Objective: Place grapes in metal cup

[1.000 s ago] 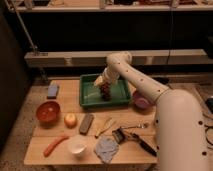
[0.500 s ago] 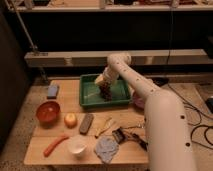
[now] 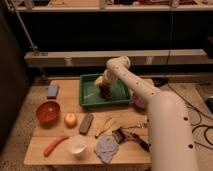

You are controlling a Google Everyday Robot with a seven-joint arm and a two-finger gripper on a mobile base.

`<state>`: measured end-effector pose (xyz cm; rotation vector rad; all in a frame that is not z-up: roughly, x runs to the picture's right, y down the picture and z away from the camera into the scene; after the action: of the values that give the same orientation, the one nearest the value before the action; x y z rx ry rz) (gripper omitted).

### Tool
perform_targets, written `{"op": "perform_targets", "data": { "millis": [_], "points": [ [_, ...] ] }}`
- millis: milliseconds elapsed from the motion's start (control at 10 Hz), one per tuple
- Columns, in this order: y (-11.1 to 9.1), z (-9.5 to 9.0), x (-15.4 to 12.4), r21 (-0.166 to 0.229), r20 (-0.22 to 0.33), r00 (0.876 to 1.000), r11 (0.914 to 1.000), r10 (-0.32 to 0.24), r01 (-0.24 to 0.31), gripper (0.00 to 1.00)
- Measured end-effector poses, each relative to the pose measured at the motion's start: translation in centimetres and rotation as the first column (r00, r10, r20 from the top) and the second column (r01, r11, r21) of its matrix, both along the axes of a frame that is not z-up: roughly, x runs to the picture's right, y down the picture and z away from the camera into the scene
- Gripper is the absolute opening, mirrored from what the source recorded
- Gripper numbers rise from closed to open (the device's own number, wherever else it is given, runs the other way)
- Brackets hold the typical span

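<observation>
So, my gripper (image 3: 103, 85) sits center frame inside the green tray (image 3: 90, 98), jaws spread wide right over the grapes (image 3: 106, 94); can't tell if they're touching.

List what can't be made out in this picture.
- Camera view: the gripper, over the green tray, blurs into the dark grapes; contact unclear.
- Camera view: the metal cup is not distinguishable anywhere; possibly behind the arm.
- Camera view: the purple bowl is mostly hidden by the arm.
</observation>
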<state>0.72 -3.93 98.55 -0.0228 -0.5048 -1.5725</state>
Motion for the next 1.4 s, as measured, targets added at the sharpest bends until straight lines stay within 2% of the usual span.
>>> {"op": "perform_targets", "data": {
  "millis": [300, 400, 500, 800, 1000, 1200, 1400],
  "points": [
    [0.3, 0.8, -0.1, 0.005, -0.008, 1.000, 1.0000, -0.005, 0.005, 0.79],
    [0.3, 0.9, -0.4, 0.001, -0.002, 1.000, 1.0000, -0.009, 0.009, 0.75],
    [0.2, 1.0, -0.8, -0.007, 0.012, 1.000, 0.9999, -0.011, 0.011, 0.62],
    [0.0, 0.9, -1.2, -0.020, 0.059, 0.998, 0.9998, -0.006, 0.007, 0.34],
    [0.1, 0.7, -2.3, -0.027, 0.088, 0.996, 0.9990, -0.032, 0.035, 0.12],
    [-0.3, -0.4, -2.9, -0.012, 0.101, 0.992, 0.9971, -0.073, 0.075, 0.00],
    [-2.4, -2.4, -2.9, 0.011, 0.128, 0.990, 0.9981, -0.062, 0.061, 0.00]
  ]
}}
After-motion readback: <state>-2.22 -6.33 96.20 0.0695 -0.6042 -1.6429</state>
